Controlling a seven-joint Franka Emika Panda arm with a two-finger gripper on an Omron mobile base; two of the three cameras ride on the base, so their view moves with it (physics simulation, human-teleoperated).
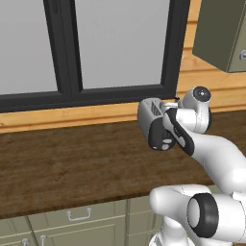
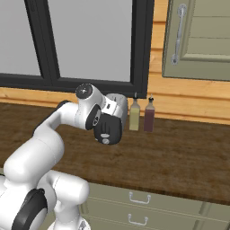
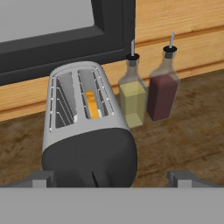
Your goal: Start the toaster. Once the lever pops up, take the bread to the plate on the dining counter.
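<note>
A silver toaster (image 3: 83, 127) with a dark front stands on a wooden counter by the window, seen from just above. The bread (image 3: 92, 105) sits upright deep in its right slot; the left slot is empty. A thin dark lever (image 3: 93, 177) shows low on the toaster's front. My gripper (image 3: 113, 179) is open, its fingertips (image 3: 43, 178) spread wide to either side of the front end, apart from it. In the base views my hand (image 1: 161, 134) hovers in front of the toaster (image 2: 119, 104) and hides part of it. The plate and the dining counter are out of view.
Two glass bottles stand just right of the toaster, one with yellow oil (image 3: 132, 94) and one with dark red liquid (image 3: 162, 89). A dark window frame (image 1: 72, 91) and wooden ledge run behind. A wall cabinet (image 2: 197, 40) hangs at upper right. Pale green drawers (image 1: 79, 216) sit below the counter.
</note>
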